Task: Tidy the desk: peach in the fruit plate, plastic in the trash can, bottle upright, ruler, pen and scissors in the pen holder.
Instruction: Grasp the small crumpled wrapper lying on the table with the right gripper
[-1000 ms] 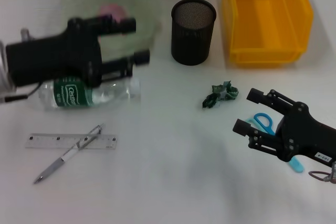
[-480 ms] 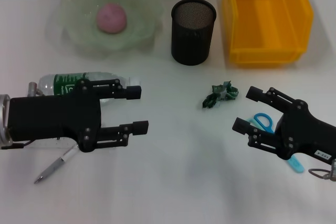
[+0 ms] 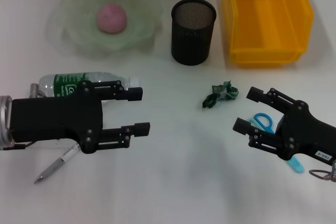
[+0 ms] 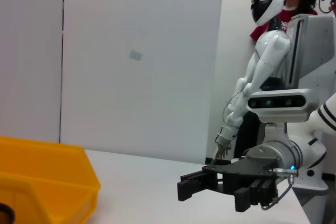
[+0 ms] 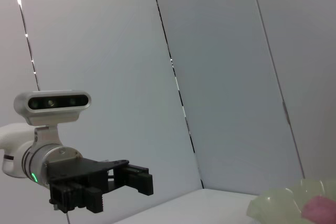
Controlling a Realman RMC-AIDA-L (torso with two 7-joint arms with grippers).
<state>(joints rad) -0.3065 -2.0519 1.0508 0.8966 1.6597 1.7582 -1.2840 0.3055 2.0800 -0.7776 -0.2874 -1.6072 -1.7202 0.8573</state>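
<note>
The pink peach [image 3: 111, 17] lies in the pale green fruit plate [image 3: 73, 30]; both also show in the right wrist view, the peach [image 5: 320, 208] in the plate [image 5: 278, 208]. My left gripper [image 3: 139, 110] hovers open over the desk's left side, covering part of the lying bottle [image 3: 68, 83] and hiding the ruler. The pen [image 3: 52, 167] pokes out below it. Crumpled green plastic [image 3: 220, 94] lies mid-desk. My right gripper [image 3: 245, 109] is open, partly covering the blue scissors [image 3: 262, 121]. The black mesh pen holder [image 3: 193, 24] and the yellow trash can [image 3: 265, 17] stand at the back.
The left wrist view shows the yellow trash can [image 4: 42, 182], the right gripper [image 4: 185, 188] across the desk, and a person with another white robot behind. In the right wrist view the left gripper [image 5: 146, 179] stands before a plain wall.
My left arm has drawn back from over the plate to the desk's front left, leaving the peach in the plate and now covering the ruler. The right arm has held still.
</note>
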